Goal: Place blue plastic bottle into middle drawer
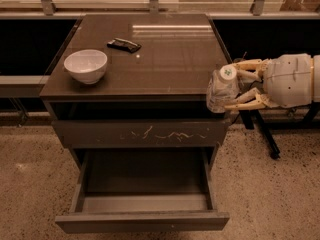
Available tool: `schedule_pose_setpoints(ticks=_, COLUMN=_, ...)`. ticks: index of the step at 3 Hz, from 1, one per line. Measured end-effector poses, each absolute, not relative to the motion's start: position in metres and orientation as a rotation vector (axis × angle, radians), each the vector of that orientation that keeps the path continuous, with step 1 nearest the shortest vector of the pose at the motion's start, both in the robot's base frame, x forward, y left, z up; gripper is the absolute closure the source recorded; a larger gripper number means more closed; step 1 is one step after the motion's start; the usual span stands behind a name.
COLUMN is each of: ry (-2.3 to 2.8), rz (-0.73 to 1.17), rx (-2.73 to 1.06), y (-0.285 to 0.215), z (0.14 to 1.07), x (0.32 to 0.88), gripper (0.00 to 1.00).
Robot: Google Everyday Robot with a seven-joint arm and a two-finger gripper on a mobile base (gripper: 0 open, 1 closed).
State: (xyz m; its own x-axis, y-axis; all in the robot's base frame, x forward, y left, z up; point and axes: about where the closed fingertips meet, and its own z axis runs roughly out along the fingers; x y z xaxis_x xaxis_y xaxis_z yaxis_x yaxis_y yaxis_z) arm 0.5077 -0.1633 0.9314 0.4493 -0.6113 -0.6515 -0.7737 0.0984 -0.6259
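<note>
My gripper [235, 86] reaches in from the right, level with the cabinet's front right corner, shut on the blue plastic bottle [221, 89]. The bottle is clear with a white cap and pale label, cap facing up toward the camera, held in the air at the top's right front edge. The middle drawer [142, 219] is pulled open below, with a plain front panel and bare bottom. It lies down and to the left of the bottle.
A white bowl [85, 65] stands on the left of the cabinet top [165, 54]. A flat black packet [124, 44] lies behind it. The shut drawer front with pale scratches [140, 132] sits above the open drawer. A black stand leg [262, 134] is on the right floor.
</note>
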Motion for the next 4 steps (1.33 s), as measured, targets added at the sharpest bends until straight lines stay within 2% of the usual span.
schedule_pose_setpoints(ticks=1, ry=1.385, rz=0.388, rx=-1.476, y=-0.153, z=0.899, x=0.492, gripper=1.0)
schedule_pose_setpoints(ticks=2, ry=1.644, rz=0.744, rx=-1.203, y=-0.116, z=0.851, x=0.441, gripper=1.0)
schedule_pose_setpoints(ticks=3, ry=1.703, rz=0.959, rx=-1.067, y=-0.08, z=0.805, x=0.408, gripper=1.0)
schedule_pose_setpoints(ticks=4, ry=1.7, rz=0.992, rx=-1.082, y=-0.067, z=0.796, x=0.402, gripper=1.0)
